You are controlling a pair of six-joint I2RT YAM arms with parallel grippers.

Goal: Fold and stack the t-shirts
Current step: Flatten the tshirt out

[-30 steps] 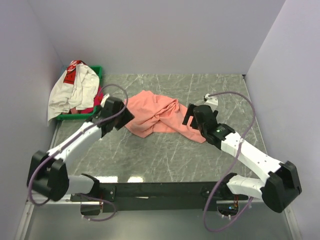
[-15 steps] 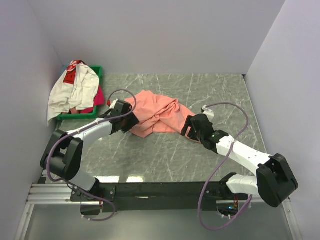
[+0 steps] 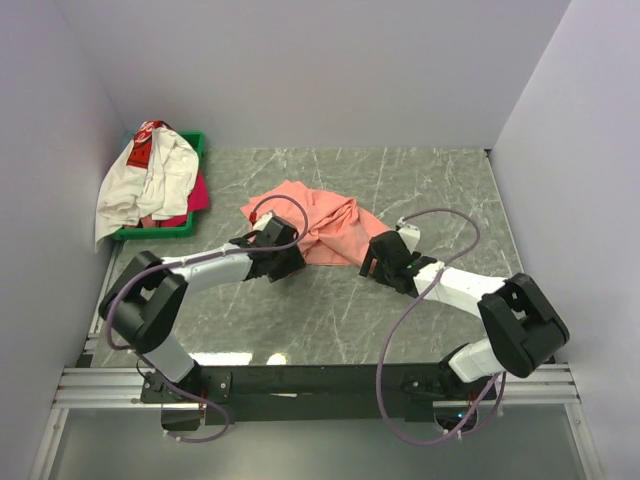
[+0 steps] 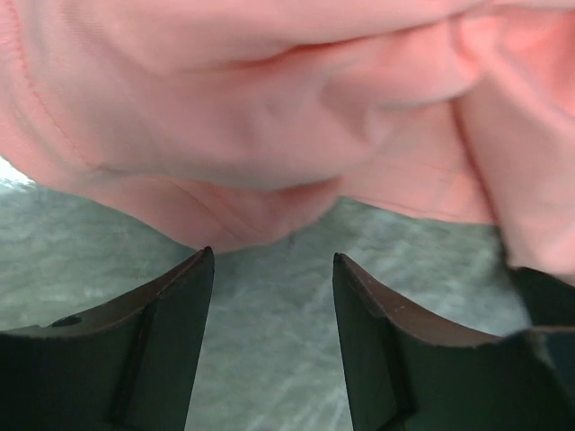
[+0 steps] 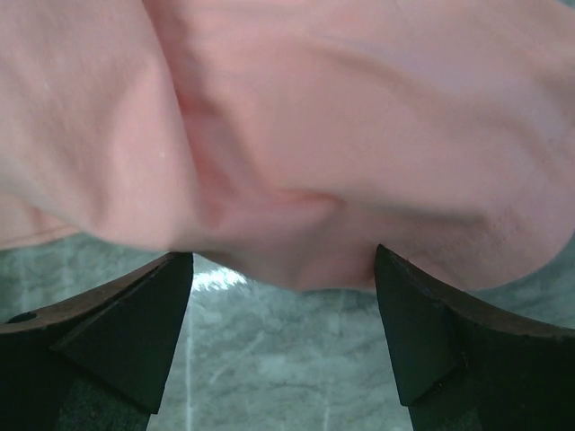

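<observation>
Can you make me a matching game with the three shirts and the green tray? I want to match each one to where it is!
Things:
1. salmon-pink t-shirt
2. white t-shirt
3. magenta t-shirt
4. green tray

Places:
A. in the far-left corner of the table
B. crumpled in the middle of the table
C. peeking out from under another shirt
D. draped on top, hanging over the tray's edge

Pairs: 1-B, 2-D, 3-C, 4-A

Soft even light; salmon-pink t-shirt (image 4: 269, 108) seemingly blurred.
</observation>
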